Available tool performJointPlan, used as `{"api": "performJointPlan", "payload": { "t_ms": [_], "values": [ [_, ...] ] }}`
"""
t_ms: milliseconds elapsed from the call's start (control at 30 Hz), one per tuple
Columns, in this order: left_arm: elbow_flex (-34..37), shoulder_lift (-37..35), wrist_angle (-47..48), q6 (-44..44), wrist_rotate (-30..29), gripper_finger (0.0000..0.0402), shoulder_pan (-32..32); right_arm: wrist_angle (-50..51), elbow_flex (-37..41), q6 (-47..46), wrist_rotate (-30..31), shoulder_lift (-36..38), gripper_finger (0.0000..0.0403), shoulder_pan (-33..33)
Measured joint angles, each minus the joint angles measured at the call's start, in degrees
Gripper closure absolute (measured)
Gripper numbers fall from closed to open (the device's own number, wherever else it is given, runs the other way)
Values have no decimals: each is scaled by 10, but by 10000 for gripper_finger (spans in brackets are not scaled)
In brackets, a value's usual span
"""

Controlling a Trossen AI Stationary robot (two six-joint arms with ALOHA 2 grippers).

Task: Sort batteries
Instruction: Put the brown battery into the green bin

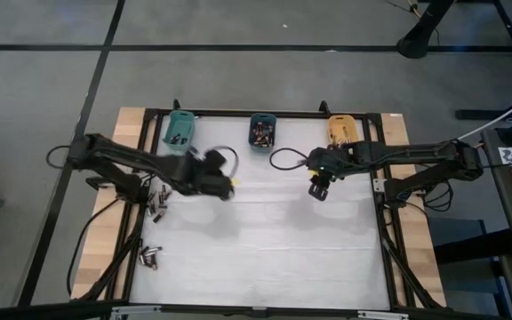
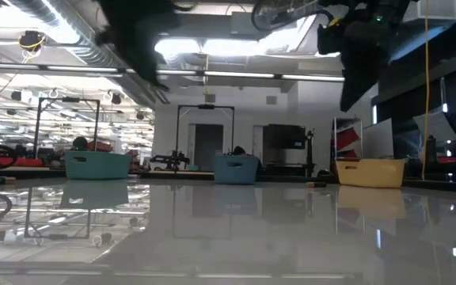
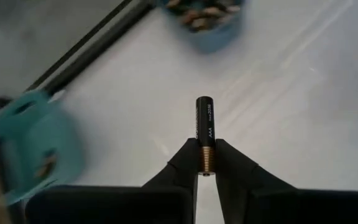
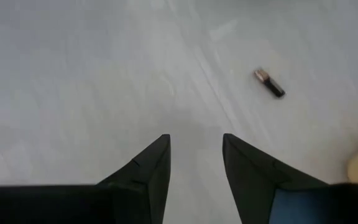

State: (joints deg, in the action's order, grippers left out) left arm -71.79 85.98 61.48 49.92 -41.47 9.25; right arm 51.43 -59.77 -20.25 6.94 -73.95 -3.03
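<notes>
Blue bin [image 1: 262, 131] of batteries [image 1: 261, 135], teal bin [image 1: 179, 130] alongside.

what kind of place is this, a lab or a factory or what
Most likely a robotics lab or workshop. The level view shows a large open room with ceiling ducts, metal frames and equipment racks beyond the white table, which carries a two-arm rig.

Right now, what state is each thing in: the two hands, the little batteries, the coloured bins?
left hand: shut on a AAA battery, held above the table.
right hand: open, empty, above the table.
loose battery: lying flat on the table, untouched.
battery pile: lying loose at the table's left edge.
teal bin: upright, holds batteries.
blue bin: upright, holds batteries.
yellow bin: upright.
</notes>
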Motion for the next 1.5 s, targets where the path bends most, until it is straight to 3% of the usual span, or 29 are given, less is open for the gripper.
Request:
{"api": "performJointPlan", "payload": {
  "t_ms": [167,300,400,567,833,1033,1167,1333,1500],
  "values": [
    [22,-97,135,66,8,378,-54,-68,0,-20,0,0,256,0],
    [78,-187,178,120,18,372,-131,-115,0,-37,1,0,256,0],
    [130,-244,147,104,28,375,-200,-132,0,-39,1,0,256,0],
    [221,-292,-2,-2,115,376,-310,-137,0,-33,1,0,256,0],
    [302,-282,-138,-82,225,373,-483,-137,0,49,1,0,256,-10],
    [306,-235,-200,-104,263,369,-563,-135,0,123,-32,0,256,-81],
    [306,-190,-221,-105,290,364,-596,-133,0,169,-80,0,256,-143],
    [306,-134,-255,-107,294,362,-619,-141,0,231,-91,0,256,-201],
    [306,-111,-279,-96,293,343,-627,-133,0,236,-116,0,256,-243]
  ]
}}
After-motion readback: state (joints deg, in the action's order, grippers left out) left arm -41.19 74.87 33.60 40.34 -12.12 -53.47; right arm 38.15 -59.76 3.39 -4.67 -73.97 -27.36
